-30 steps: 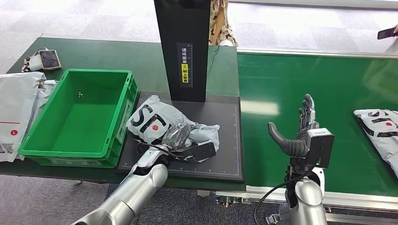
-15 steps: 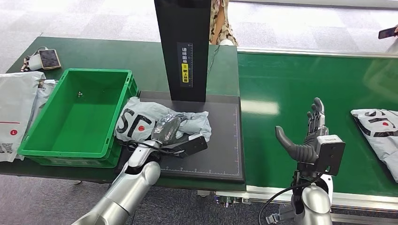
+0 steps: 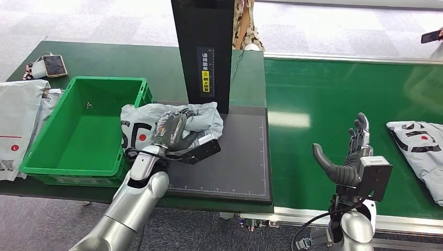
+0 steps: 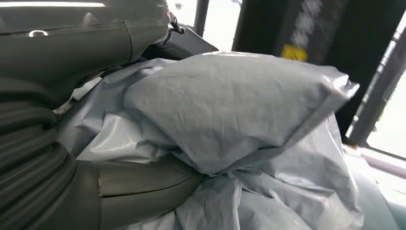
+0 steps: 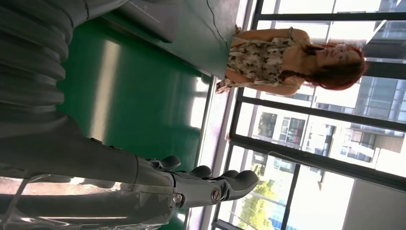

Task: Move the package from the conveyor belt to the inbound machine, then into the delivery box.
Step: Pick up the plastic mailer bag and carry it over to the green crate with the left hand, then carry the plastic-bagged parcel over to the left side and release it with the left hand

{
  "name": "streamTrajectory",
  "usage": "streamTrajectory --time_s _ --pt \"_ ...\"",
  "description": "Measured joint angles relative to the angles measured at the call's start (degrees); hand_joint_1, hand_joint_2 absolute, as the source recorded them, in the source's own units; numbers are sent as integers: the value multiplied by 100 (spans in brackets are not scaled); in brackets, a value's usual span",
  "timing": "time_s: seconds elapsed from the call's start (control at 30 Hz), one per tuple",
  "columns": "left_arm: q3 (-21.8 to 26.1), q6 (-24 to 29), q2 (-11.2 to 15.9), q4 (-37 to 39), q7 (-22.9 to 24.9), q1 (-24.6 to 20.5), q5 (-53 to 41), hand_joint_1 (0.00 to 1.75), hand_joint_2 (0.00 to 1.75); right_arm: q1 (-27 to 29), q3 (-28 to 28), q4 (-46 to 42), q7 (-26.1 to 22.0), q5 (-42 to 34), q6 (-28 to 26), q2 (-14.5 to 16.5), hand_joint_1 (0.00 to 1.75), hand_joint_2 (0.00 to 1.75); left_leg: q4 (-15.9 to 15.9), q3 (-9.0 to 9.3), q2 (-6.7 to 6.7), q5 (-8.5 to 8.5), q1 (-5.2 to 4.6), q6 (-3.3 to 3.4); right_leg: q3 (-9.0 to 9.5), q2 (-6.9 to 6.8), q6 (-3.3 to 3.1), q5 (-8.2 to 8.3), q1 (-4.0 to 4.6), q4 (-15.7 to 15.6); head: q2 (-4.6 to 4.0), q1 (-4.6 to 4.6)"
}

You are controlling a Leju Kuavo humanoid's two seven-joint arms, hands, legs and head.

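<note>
A crumpled grey SF package [image 3: 143, 127] hangs in my left hand [image 3: 171, 130], lifted at the left edge of the black inbound machine plate [image 3: 230, 162] and partly over the right rim of the green delivery box [image 3: 78, 128]. The left wrist view has the grey bag [image 4: 239, 110] bunched against my thumb and fingers [image 4: 143, 187]. My right hand [image 3: 350, 151] stands upright and open above the green conveyor belt [image 3: 324, 99], holding nothing; the right wrist view has its fingers [image 5: 210, 184] spread. Another grey package [image 3: 418, 146] lies on the belt at the far right.
The machine's black scanner column [image 3: 203, 52] rises behind the plate. Grey packages [image 3: 18, 120] and a phone [image 3: 55, 65] lie on the table left of the box. A person [image 5: 287, 57] stands beyond the table; a hand with a phone [image 3: 431, 36] is at the top right.
My left hand has lifted the package off the plate and carried it left, up to the box's right rim. My right hand has drifted right over the belt; the far package has shifted left.
</note>
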Motion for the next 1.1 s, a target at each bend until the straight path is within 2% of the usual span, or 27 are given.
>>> streamTrajectory --time_s 0.27,0.3,0.33,0.4,0.47,0.63,0.8,1.03,1.1 --pt "212 64 170 -278 352 -71 -266 175 175 39 -38 0 -26 -22 -4 -23 0 175 0 0 1 0 1 -1 0 2 0 0 1 3 0 -1" --pt "325 127 258 -315 468 -133 -329 175 175 46 -52 -4 -31 -26 -4 -28 0 175 0 2 4 1 2 -2 0 6 -2 1 2 4 0 -1" --pt "584 290 411 -345 600 -265 -420 175 175 54 -72 -8 -34 -28 -4 -32 0 175 -1 5 12 2 3 -5 -2 14 -6 3 3 6 0 -1" --pt "1485 900 861 -384 890 -646 -626 175 175 74 -119 -15 18 -11 27 -44 0 175 -4 10 27 6 7 -14 -5 28 -15 6 7 10 0 -1" --pt "2125 1359 1104 -352 989 -864 -680 175 175 81 -128 -9 200 42 156 -48 0 175 -6 11 30 9 10 -19 -6 31 -18 6 8 11 0 -1" --pt "2520 1467 1163 -171 1407 -941 -728 175 175 66 3 256 728 173 687 -49 0 175 -6 7 30 8 9 -19 -6 30 -18 6 5 11 0 -1" --pt "2766 1581 1226 188 1792 -930 -907 175 175 54 247 759 805 267 858 -49 0 175 -6 5 26 8 8 -19 -7 28 -18 5 6 11 0 -1" --pt "2834 1634 1259 240 1854 -896 -964 175 175 52 330 912 825 289 902 -49 0 175 -7 5 24 8 9 -19 -8 28 -18 5 6 11 0 -2" --pt "2873 1528 1317 249 2071 -821 -984 175 175 7 409 1052 840 315 934 -49 0 175 -7 4 24 8 9 -19 -9 28 -20 4 6 11 0 -2"
